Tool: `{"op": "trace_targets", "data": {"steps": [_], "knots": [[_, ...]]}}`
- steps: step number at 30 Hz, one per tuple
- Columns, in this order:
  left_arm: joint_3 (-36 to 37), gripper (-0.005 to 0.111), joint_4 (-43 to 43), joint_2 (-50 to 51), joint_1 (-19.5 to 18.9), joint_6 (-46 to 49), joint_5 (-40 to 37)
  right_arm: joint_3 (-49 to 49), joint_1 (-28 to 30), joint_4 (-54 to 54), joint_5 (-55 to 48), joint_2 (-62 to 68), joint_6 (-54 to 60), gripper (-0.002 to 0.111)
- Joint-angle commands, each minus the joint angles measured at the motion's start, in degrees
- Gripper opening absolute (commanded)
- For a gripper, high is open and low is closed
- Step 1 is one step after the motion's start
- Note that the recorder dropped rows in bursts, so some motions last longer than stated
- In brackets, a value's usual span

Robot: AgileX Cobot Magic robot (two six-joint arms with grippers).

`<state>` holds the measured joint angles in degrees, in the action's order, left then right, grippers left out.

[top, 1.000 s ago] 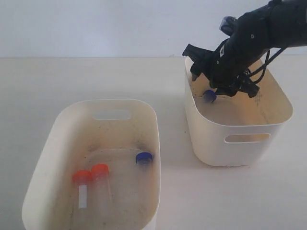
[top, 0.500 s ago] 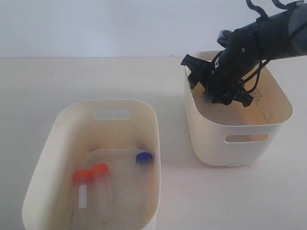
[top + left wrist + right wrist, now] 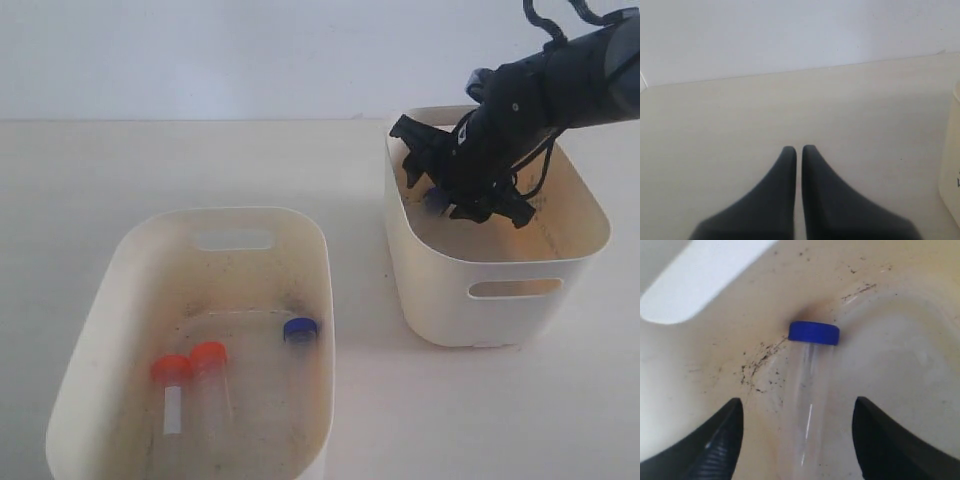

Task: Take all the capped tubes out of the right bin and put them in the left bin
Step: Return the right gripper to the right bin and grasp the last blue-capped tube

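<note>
The right bin (image 3: 500,270) holds one clear tube with a blue cap (image 3: 813,333), lying on its base near a wall. My right gripper (image 3: 797,405) is open down inside that bin, with one finger on either side of the tube's clear body and neither touching it. From outside, the gripper (image 3: 447,203) hides most of this tube (image 3: 434,199). In the left bin (image 3: 130,250), speckled with grime, lie two orange-capped tubes (image 3: 171,369) (image 3: 208,355) and one blue-capped tube (image 3: 300,328). My left gripper (image 3: 799,149) is shut and empty over bare table.
The two bins stand apart on a pale tabletop (image 3: 360,340) with a strip of table between them. A slot handle (image 3: 700,285) opens in the bin wall beyond the tube. A cream bin wall (image 3: 952,175) edges the left wrist view.
The right arm has shifted slightly rightward and settled lower in the right bin, with the blue cap still dimly visible beside its fingers. The tubes in the left bin have not moved.
</note>
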<state>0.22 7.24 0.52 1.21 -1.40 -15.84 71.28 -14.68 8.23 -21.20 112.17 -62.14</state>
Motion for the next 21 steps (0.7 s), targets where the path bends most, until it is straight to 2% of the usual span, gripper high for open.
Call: {"op": "trace_targets", "data": {"steps": [1, 21], "knots": [[-0.2, 0.004, -0.4, -0.1, -0.1, -0.7, 0.9, 0.3, 0.4, 0.3, 0.2, 1.1, -0.1, 0.059], [-0.2, 0.004, -0.4, -0.1, -0.1, -0.7, 0.9, 0.3, 0.5, 3.1, 3.9, 6.6, -1.3, 0.059]]}}
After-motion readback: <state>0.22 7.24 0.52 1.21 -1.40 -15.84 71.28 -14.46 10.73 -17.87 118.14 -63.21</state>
